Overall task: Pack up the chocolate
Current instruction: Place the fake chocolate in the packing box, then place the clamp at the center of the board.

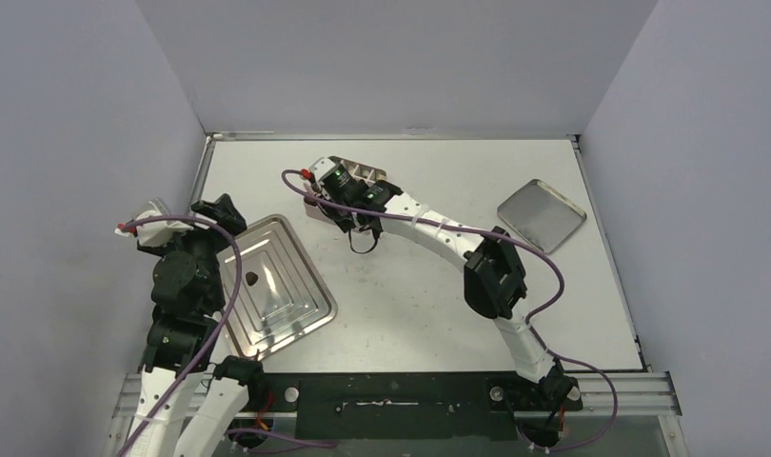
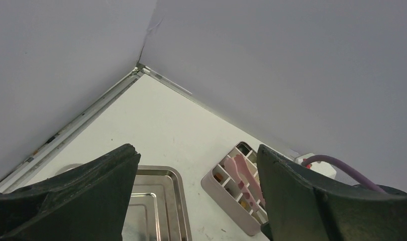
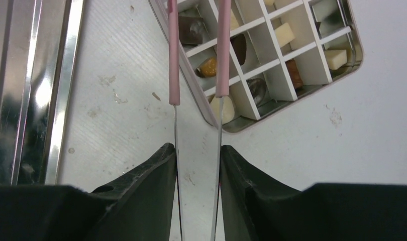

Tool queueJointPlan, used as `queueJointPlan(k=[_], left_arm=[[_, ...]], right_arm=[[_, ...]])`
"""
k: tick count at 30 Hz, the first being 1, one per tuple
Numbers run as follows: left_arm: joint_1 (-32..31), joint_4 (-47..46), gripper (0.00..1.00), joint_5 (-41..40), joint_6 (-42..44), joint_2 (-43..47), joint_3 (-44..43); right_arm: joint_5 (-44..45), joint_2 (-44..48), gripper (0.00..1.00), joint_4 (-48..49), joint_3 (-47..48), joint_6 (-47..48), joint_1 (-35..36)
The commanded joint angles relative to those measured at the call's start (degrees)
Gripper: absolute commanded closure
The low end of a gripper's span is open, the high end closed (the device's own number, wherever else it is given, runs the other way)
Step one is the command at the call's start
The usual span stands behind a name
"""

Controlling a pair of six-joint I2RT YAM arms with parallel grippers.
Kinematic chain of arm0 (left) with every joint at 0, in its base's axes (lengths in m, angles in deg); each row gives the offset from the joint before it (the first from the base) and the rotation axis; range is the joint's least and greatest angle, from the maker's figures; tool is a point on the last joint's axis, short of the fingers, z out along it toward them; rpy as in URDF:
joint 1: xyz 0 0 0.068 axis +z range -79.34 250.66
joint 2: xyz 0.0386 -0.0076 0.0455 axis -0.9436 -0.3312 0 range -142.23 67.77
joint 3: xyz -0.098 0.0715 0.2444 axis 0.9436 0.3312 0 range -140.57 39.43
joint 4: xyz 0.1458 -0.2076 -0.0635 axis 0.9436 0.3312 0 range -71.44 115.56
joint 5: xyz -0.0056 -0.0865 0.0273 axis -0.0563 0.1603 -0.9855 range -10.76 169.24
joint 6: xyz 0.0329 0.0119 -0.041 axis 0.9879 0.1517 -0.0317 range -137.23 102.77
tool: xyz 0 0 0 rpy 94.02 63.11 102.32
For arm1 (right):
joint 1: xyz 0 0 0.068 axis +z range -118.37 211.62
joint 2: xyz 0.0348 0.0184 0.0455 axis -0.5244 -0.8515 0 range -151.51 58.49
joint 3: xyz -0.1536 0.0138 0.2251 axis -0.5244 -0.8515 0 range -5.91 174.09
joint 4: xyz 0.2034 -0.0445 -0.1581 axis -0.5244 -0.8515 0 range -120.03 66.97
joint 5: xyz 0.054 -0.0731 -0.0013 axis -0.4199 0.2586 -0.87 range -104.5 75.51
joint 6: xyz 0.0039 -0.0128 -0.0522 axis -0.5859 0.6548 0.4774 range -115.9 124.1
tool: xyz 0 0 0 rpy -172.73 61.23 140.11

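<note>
Presently the right end effector (image 3: 196,150) is clamped on pink-sleeved tweezers (image 3: 174,60), whose two arms reach out over the near corner of the gridded tin (image 3: 302,93). The chocolate (image 3: 284,34) sits mostly in the tin's cells: cream cubes, a tan piece and dark ones, one to a cell, with some cells bare. One dark piece (image 1: 251,279), probably the last chocolate to pack, lies on the stepped silver tray (image 1: 286,276) under the left arm. The left end effector (image 2: 197,150) hangs above the tray's far edge with fingers wide apart, holding nothing. Judged step: a tweezer placement at the tin. To do it well, centre the tips over one bare cell, lower between the dividers without touching them, ease the squeeze only when the piece is down, then lift straight up before swinging to the tray. View notes: the right wrist view shows the cell contents and the grip, but the tweezer tips run off its top edge, so whether they carry a piece cannot be told. The left wrist view shows the tweezers from the far side, lying over the grid, though too small to settle it. Only the top view shows the tray piece and the square metal lid (image 1: 542,214) set well apart on the surface (image 1: 410,305).
</note>
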Motion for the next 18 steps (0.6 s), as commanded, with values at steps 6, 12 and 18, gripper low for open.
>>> queueJointPlan(k=[6,12,18], left_arm=[[-1.3,4.78,0.15,8.69,1.72,-3.02,-1.13],[-1.88,6.78,0.14,14.21,4.74,-4.15,0.39],[-3.53,8.34,0.14,14.49,6.05,-3.47,1.92]], right_arm=[[11.69,19.23,0.71,1.64,-15.73,-12.15,-5.17],[17.59,29.01,0.71,4.9,-32.88,-22.89,-10.45],[19.53,31.14,0.71,4.47,-42.96,-35.88,-11.54]])
